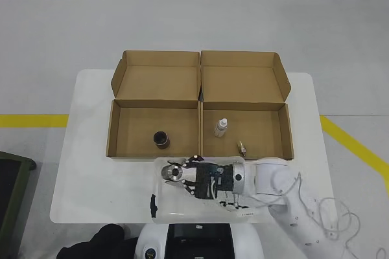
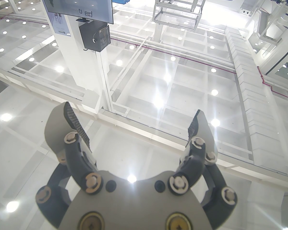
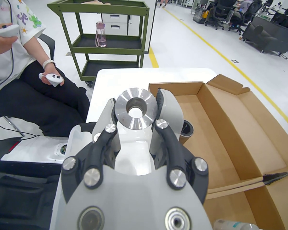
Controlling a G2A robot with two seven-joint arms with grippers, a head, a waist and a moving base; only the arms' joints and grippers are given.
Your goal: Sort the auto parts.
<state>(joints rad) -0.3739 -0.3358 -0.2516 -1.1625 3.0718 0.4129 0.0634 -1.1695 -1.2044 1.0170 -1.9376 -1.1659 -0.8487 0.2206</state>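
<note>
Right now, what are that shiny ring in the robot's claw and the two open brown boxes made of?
The ring looks like machined metal, steel or aluminium, I cannot tell which. It is bright silver, with smooth turned faces that catch the light. The left box and the right box look like plain brown cardboard, matte, with creased fold-up flaps.

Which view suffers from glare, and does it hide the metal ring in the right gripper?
Left wrist view: ceiling lamps flare into stars behind the open left gripper. Right wrist view: even light, the metal ring in the right gripper plainly visible. Top view: no glare.
</note>
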